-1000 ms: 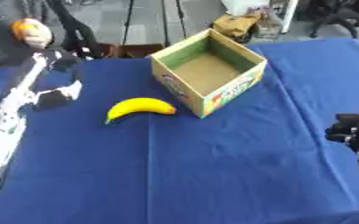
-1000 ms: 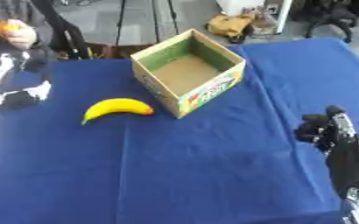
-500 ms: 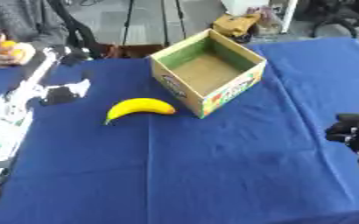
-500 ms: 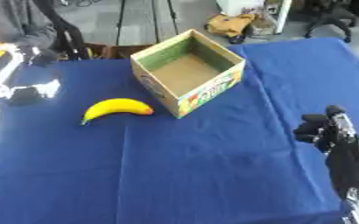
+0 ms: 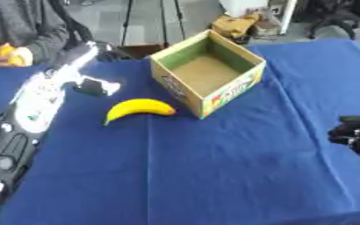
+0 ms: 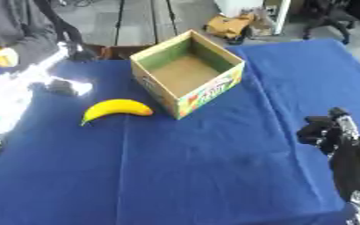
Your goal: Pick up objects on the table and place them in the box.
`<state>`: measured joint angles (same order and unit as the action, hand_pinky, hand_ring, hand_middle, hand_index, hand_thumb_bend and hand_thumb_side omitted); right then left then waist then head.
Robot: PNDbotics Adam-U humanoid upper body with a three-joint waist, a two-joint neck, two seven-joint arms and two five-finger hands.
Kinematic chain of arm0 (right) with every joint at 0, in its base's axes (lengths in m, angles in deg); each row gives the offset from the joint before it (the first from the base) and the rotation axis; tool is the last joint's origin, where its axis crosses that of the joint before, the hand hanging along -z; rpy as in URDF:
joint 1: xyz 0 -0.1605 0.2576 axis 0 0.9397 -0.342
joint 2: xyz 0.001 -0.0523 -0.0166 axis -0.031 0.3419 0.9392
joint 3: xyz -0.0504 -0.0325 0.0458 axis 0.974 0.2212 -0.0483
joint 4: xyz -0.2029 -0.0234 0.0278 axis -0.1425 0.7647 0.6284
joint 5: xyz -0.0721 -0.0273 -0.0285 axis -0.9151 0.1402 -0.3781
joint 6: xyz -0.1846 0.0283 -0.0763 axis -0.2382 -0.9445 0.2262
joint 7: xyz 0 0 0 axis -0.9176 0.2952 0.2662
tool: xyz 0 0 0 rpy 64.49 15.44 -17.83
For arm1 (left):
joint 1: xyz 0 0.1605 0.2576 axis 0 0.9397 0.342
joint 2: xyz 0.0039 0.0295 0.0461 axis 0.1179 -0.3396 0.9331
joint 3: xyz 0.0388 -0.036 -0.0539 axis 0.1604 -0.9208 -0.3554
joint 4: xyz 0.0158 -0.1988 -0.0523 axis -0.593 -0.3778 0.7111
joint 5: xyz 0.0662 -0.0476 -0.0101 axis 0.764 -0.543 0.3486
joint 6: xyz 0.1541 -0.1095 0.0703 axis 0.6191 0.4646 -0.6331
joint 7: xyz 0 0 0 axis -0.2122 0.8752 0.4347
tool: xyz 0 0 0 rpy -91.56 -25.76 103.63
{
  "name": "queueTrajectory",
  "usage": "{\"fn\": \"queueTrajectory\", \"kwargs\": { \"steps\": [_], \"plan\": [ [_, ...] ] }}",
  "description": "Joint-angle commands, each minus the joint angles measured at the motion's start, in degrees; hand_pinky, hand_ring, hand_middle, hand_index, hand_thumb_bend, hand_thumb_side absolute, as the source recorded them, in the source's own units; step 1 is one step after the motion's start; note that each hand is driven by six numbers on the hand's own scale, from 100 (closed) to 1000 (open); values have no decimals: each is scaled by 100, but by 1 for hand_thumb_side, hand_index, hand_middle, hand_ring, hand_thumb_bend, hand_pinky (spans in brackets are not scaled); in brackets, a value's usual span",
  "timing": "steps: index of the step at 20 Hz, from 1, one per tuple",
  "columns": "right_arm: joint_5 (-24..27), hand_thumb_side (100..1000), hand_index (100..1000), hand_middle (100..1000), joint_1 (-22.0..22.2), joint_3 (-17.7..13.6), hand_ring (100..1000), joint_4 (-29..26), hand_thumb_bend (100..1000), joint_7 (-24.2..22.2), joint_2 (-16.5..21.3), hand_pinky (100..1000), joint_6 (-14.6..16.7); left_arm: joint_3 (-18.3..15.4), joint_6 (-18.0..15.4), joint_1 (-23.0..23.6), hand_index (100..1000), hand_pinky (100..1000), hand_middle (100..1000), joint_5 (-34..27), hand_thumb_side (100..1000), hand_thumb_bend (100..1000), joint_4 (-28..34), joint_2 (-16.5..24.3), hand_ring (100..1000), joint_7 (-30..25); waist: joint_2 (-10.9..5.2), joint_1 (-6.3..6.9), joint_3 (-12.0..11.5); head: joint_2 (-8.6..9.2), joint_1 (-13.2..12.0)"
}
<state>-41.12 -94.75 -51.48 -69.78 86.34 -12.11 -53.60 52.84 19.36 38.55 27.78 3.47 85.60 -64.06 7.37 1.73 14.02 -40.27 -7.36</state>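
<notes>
Left robot hand (image 5: 99, 85) is hovering near the surface's (image 5: 214, 176) far left edge, finger state unclear; right robot hand (image 6: 321, 132) is hovering partly curled at the right edge. Banana (image 5: 139, 109) is lying just left of the box (image 5: 207, 72): light, soft, bruisable; grasp mid-body across the curve
</notes>
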Motion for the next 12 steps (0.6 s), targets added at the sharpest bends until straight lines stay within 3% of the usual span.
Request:
{"fn": "queueTrajectory", "kwargs": {
  "steps": [1, 8, 12],
  "plan": [
    [-29, 940, 657, 522, -52, -5, 612, -53, 100, -33, 46, 663, 0, 67, -135, -353, 790, 813, 676, 298, 100, 396, -398, -52, 743, -218, -62, -21, 37, -39, -37],
    [-26, 941, 657, 522, -57, 27, 612, -43, 100, -70, 34, 663, -16, 53, -472, -785, 773, 799, 646, 970, 114, 396, -1331, -307, 707, -509, -60, -30, 114, -37, -83],
    [-32, 942, 657, 522, -53, 33, 612, -29, 100, -83, 15, 663, -20, -290, -780, -876, 773, 788, 640, 2246, 137, 399, -1714, -590, 695, -409, -55, -37, 130, -47, -93]
  ]
}}
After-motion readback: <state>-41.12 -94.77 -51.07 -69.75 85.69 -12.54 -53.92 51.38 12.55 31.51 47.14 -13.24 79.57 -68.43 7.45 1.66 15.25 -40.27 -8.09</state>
